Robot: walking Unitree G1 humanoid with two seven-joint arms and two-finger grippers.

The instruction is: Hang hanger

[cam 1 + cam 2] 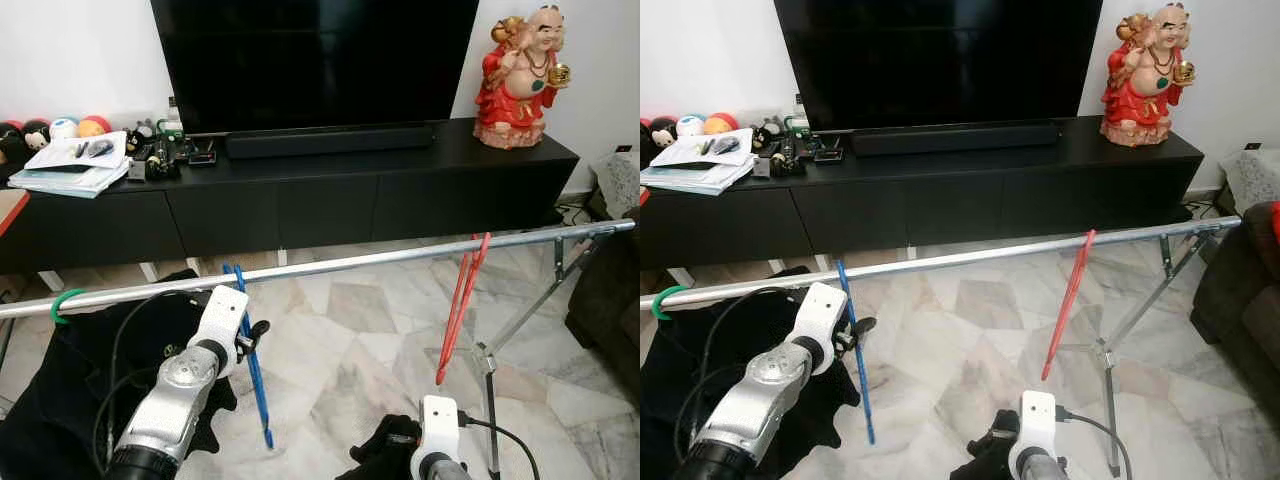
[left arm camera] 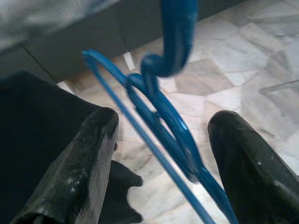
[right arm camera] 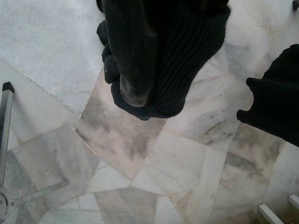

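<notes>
Blue hanger (image 1: 250, 350): hooked on the silver rail (image 1: 330, 266), left of centre in the head view, hanging down.
Left gripper (image 2: 159, 154): fingers apart either side of the hanger's neck, not clamping.
Right gripper (image 3: 140, 70): low at the frame's bottom, holding dark cloth; jaw state unclear.
Doing it well: likely confirm the hook seats fully, then withdraw straight back without nudging it.

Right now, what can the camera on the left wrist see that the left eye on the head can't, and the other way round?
The left wrist view alone shows, close up, the open black fingers standing either side of the blue hanger's neck, not pinching it. The left eye view, unlike the left wrist view, shows a red hanger and a green hook on the metal rail, and the right gripper low with dark cloth. Both show the blue hanger, marble floor and left gripper.
</notes>
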